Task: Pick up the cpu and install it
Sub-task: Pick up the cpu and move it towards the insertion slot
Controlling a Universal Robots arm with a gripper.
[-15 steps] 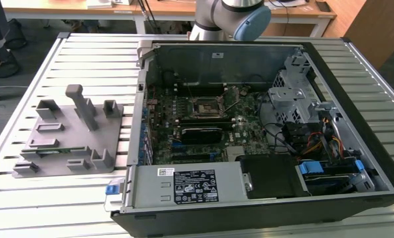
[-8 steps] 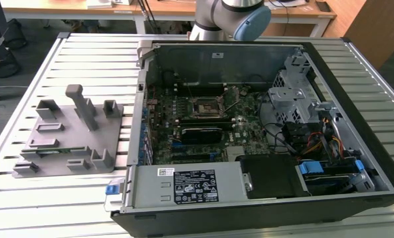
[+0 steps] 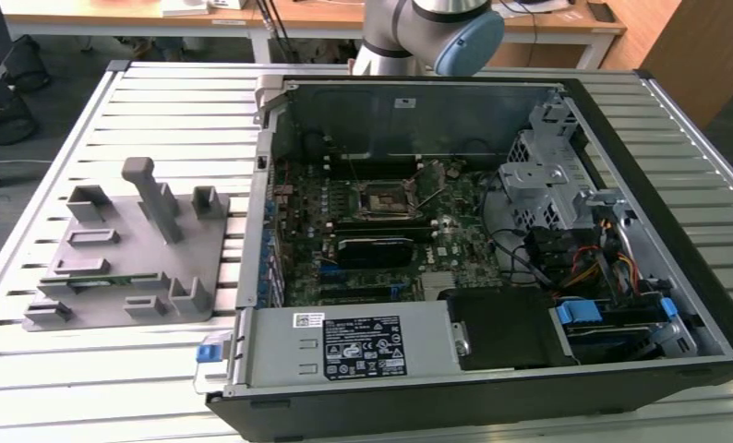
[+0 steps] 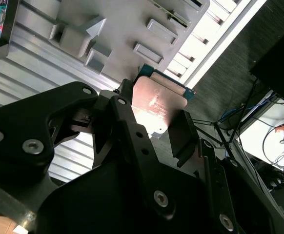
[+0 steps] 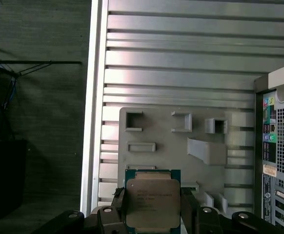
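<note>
The cpu point(image 5: 152, 201), a flat square chip with a silver-grey metal top and a thin green edge, is held up in the air, well above the grey fixture plate point(image 5: 176, 146). My gripper point(image 5: 152, 214) is shut on it, with a black finger pressing on each of two opposite sides. In the second wrist view the cpu point(image 4: 157, 100) shows tilted between the fingers point(image 4: 127, 117), with my gripper point(image 4: 154, 124) closed around it. The black-framed socket point(image 3: 383, 198) sits on the motherboard inside the open computer case point(image 3: 662, 120), with nothing on it.
The grey fixture plate point(image 3: 133, 249) with raised blocks lies on the slatted metal table point(image 3: 157, 101), at the exterior view's left of the case. The arm point(image 3: 431, 32) rises behind the case. Cables and a drive cage fill the case's right side.
</note>
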